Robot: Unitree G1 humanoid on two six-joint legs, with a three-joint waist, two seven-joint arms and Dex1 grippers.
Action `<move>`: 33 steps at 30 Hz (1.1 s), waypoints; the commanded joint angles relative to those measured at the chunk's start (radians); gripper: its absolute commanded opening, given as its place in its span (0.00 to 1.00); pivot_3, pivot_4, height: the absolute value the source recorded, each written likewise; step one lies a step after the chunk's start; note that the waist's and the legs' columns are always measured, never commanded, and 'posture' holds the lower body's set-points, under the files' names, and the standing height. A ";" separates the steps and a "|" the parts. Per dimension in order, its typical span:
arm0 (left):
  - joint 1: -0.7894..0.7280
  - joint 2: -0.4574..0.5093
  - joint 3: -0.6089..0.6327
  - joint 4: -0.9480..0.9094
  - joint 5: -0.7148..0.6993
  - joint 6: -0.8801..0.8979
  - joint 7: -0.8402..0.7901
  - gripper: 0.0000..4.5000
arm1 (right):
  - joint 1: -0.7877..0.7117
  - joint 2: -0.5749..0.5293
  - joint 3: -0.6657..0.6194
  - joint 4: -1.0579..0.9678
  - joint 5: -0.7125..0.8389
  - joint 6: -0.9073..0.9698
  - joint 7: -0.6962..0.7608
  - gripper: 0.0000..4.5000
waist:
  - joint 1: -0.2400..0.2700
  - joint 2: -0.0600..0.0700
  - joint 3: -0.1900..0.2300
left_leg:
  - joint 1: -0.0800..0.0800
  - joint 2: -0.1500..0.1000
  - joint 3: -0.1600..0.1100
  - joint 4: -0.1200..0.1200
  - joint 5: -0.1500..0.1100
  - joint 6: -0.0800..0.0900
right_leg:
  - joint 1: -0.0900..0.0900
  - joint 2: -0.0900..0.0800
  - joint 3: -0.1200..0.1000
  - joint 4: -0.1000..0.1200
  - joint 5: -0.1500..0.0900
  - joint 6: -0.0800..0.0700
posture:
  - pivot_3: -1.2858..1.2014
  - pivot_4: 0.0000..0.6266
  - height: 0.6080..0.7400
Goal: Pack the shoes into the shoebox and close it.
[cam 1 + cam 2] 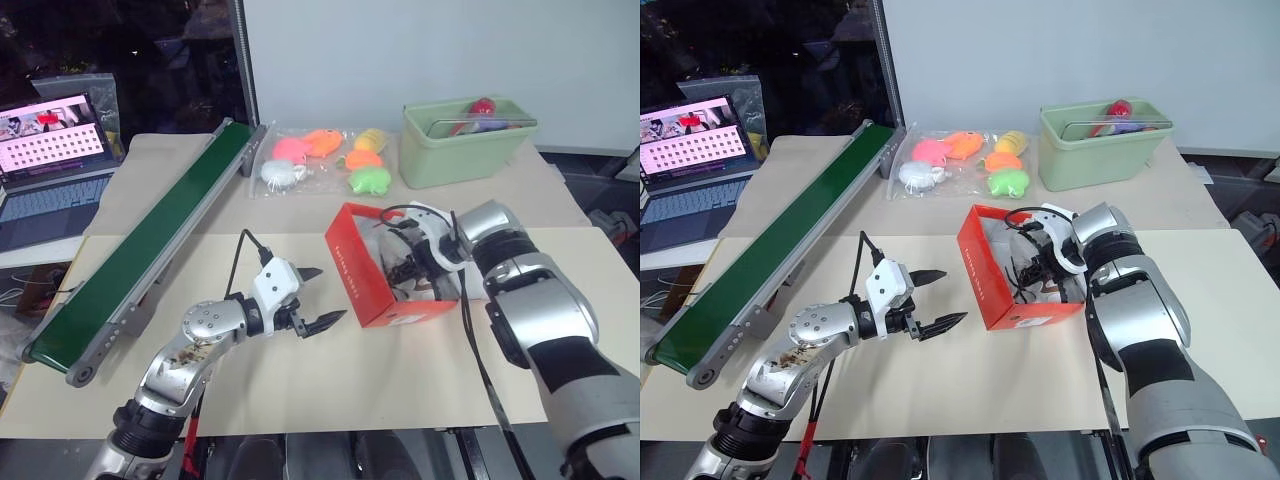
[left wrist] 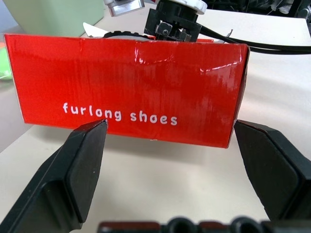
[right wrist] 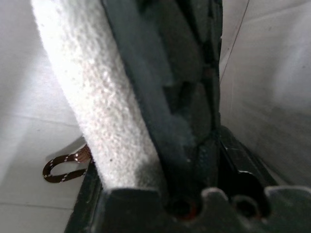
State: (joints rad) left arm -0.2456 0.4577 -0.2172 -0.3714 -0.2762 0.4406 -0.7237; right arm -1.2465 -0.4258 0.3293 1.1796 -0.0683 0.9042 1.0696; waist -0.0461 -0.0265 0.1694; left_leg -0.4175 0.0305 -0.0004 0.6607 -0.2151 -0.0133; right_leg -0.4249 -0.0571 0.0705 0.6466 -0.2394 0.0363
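A: Why is the right gripper (image 1: 1042, 268) down inside the shoebox (image 1: 990, 285)?

B: It looks to be setting a sneaker (image 3: 97, 97) into the box. In the right wrist view the cream upper and dark sole lie between its fingers (image 3: 228, 160), with a loop of brown lace (image 3: 60, 165) hanging over the white inside of the box. I'd judge it is at the point of letting go, but I cannot tell from these frames whether the fingers are clamped on the shoe or have eased off it

A: And the left gripper (image 1: 312, 297)?

B: It hovers just beside the shoebox, on the side facing the green conveyor (image 1: 150, 240), fingers (image 2: 73, 170) spread wide with nothing between them. The left wrist view looks straight at the red long side wall printed "furlong shoes", so I'd guess it waits there to steady the box or deal with the lid

A: Where does the box itself sit?

B: On the desk (image 1: 330, 370), open, with the pale green bin (image 1: 465, 145) and the clear bag of bright soft toys (image 1: 320, 160) well beyond it

A: What can't you make out?

B: Whether both sneakers are in the box. The right gripper and its cables cover most of the inside; only dark laces and white patches show. The lid flap is hard to pick out too, and a laptop (image 1: 50, 170) past the conveyor is cut by the frame edge
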 commanded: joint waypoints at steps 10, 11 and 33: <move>-0.030 0.003 -0.001 -0.020 0.007 -0.015 -0.006 1.00 | -0.120 0.011 -0.041 -0.118 -0.008 -0.014 0.011 0.99 | 0.000 0.000 0.000 | 0.001 0.000 0.000 0.000 0.000 0.000 | 0.000 0.000 0.000 0.001 0.000 0.000 | 0.52 0.24 0.92; -0.033 0.002 -0.001 -0.018 0.007 -0.014 -0.006 1.00 | -0.123 0.007 -0.041 -0.142 -0.006 -0.003 0.016 0.99 | 0.001 0.000 0.000 | 0.001 0.000 0.000 0.000 0.000 0.000 | 0.000 0.000 0.000 0.001 0.000 0.000 | 0.52 0.24 0.92; -0.066 0.026 0.530 0.250 0.060 -0.030 0.410 1.00 | 0.737 0.046 -0.374 -1.671 0.375 0.037 -0.221 0.99 | 0.007 -0.005 -0.003 | -0.001 0.000 -0.005 0.002 0.000 0.000 | 0.001 -0.001 -0.004 0.001 0.000 0.001 | 0.52 0.24 0.92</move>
State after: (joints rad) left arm -0.3047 0.4666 0.2615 -0.1044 -0.1977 0.4168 -0.3230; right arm -0.5301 -0.3841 -0.0448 -0.4487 0.3212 1.0164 0.9016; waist -0.0392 -0.0314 0.1666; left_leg -0.4186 0.0298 -0.0051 0.6625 -0.2149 -0.0136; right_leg -0.4230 -0.0591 0.0663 0.6469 -0.2391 0.0370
